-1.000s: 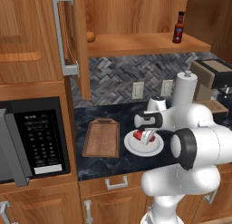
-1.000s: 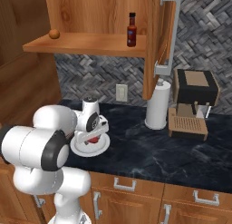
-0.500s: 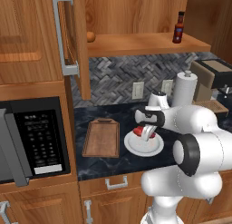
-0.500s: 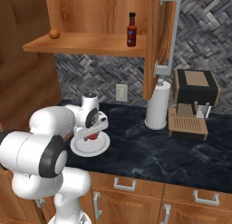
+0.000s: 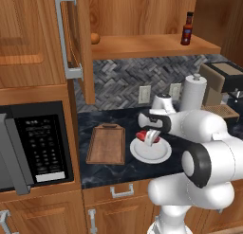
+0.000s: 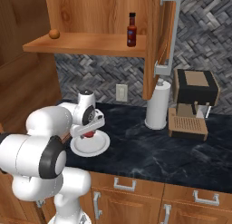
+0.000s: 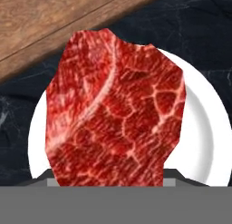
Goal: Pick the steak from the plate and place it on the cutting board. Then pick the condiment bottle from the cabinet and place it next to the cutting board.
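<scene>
While the gripper [image 5: 151,136] pinches the steak [image 7: 115,109] just above the plate [image 5: 161,155], you still owe the cutting board [image 5: 107,144] at nine o'clock, then the shelved condiment bottle [image 5: 188,28].

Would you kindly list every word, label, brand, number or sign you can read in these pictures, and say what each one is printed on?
None can be read.
Microwave control panel: rows of small white marks, too small to read.
Condiment bottle on the cabinet shelf: pale label, print too small to read.
Coffee machine, paper towel roll, plate, cutting board: no text visible.
</scene>
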